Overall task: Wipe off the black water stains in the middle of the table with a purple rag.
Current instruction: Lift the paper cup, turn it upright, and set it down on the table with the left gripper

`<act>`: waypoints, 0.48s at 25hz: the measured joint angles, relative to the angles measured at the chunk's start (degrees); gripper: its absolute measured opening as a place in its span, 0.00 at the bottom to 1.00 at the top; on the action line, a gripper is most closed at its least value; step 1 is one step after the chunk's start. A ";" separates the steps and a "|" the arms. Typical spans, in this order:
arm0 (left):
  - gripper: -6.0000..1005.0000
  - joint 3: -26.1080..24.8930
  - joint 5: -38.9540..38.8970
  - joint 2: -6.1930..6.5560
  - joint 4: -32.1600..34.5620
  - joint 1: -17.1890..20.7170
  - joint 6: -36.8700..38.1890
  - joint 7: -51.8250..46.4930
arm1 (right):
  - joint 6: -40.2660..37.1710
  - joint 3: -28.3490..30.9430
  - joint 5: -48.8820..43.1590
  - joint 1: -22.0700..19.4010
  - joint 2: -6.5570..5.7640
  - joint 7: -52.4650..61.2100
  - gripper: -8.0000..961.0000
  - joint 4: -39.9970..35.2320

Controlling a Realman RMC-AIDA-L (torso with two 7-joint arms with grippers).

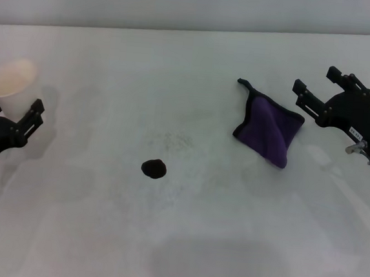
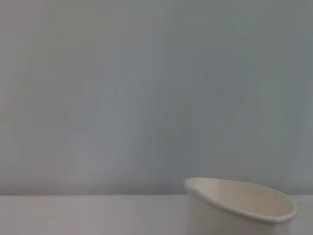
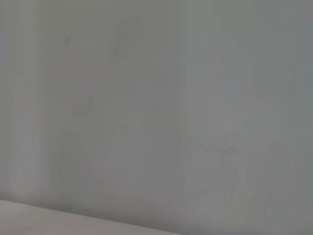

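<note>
While the purple rag [image 1: 267, 129] is lying untouched on the table [image 1: 227, 246], right of the black water stains [image 1: 153, 169], the right tool [image 1: 313, 93] is hovering open just beside it, needing to descend and grasp.

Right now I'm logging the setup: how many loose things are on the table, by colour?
Purple: 1, the purple rag
Black: 1, the black water stain
White: 0, the paper cup is held in the left gripper
Total: 2, both on the table
</note>
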 joint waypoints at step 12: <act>0.67 3.60 -0.01 -0.17 -1.47 -1.31 3.25 0.05 | 0.09 -0.02 -0.01 -0.02 0.00 0.04 0.85 0.00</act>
